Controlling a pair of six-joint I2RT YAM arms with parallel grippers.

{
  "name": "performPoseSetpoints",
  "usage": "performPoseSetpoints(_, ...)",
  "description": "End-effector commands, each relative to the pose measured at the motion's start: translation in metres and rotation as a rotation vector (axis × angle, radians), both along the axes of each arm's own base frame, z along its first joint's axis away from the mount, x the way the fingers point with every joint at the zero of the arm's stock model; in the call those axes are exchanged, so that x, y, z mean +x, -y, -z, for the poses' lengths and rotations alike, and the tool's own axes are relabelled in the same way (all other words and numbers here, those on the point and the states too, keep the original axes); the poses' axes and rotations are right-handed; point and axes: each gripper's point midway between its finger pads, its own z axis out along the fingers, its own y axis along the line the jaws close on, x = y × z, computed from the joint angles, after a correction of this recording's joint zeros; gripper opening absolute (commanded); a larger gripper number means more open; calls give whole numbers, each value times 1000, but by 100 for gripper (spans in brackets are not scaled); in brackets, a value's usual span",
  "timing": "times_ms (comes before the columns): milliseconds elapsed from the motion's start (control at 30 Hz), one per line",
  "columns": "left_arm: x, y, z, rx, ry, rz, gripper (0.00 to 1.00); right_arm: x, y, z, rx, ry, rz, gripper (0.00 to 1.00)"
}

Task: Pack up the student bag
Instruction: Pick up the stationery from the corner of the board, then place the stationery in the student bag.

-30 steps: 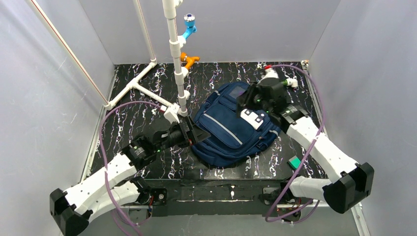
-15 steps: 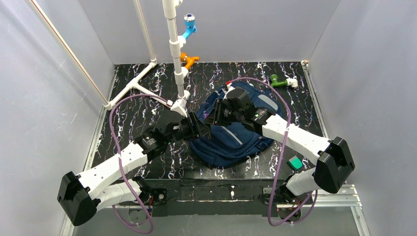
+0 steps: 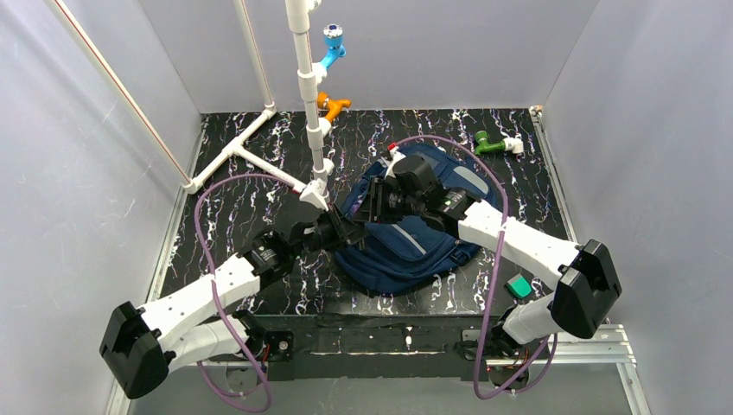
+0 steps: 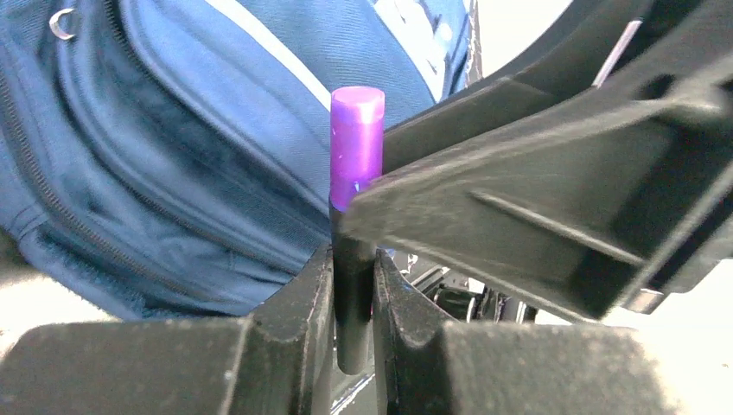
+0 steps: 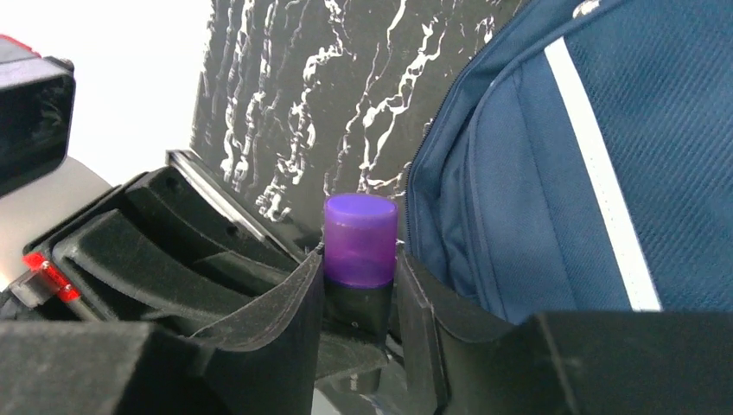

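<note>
Top external, left claw (image 3: 353, 232), right claw (image 3: 373, 213) gripping marker (image 4: 355, 138), student bag's (image 3: 413, 255) edge

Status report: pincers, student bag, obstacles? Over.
Left pincer and right pincer both shut on purple-capped marker. Student bag flat, marker not inside. No obstacle seen.

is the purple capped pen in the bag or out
Out: the pen sits pinched in the left hand and right hand, beside the student bag, not inside it.
</note>
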Motion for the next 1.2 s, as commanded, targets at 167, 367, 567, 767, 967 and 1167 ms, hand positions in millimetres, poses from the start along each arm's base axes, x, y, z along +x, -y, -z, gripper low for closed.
performPoseSetpoints(167, -12, -52, 48, -30, -276, -349, 0, 19, 64, 7, -548, 266, -195, 67)
performPoseSetpoints(367, -10, -45, 62, -129, -360, -403, 0, 2, 95, 41, -807, 293, -365, 72)
performPoseSetpoints(567, -8, -50, 67, -109, -379, -442, 0, -10, 93, 52, -1028, 416, -429, 74)
performPoseSetpoints(767, -4, -43, 57, -149, -359, -429, 0, -15, 83, 67, -1106, 444, -483, 75)
performPoseSetpoints(967, 2, -25, 51, -215, -359, -377, 0, 7, 78, 59, -1164, 504, -329, 42)
performPoseSetpoints(1167, 24, 26, 36, -213, -352, -227, 0, 11, 54, -11, -559, 415, -165, 1)
